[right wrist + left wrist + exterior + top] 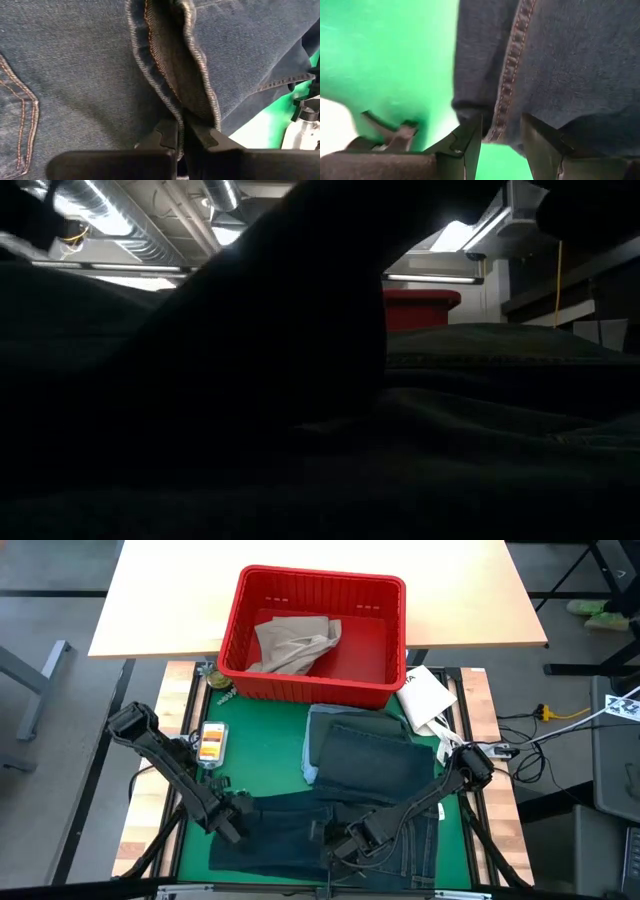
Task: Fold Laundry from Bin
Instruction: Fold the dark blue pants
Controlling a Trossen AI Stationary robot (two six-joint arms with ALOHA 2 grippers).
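Both grippers on the jeans at the front of the green mat.

The jeans (330, 835) lie spread along the mat's (265, 755) front edge. The left gripper (501, 145) sits at the jeans' left end, its jaws parted around a stitched hem, not pinched tight on it. The right gripper (181, 131) is near the middle of the front edge, clenched on a raised fold of the denim. Behind the jeans, a dark green garment (375, 755) lies on a light blue one (312, 745), towards the mat's back right. The bin (385, 690) stands at the back edge, holding tan trousers (290, 640). A white packet (425, 695) lies beside the bin's right front corner.
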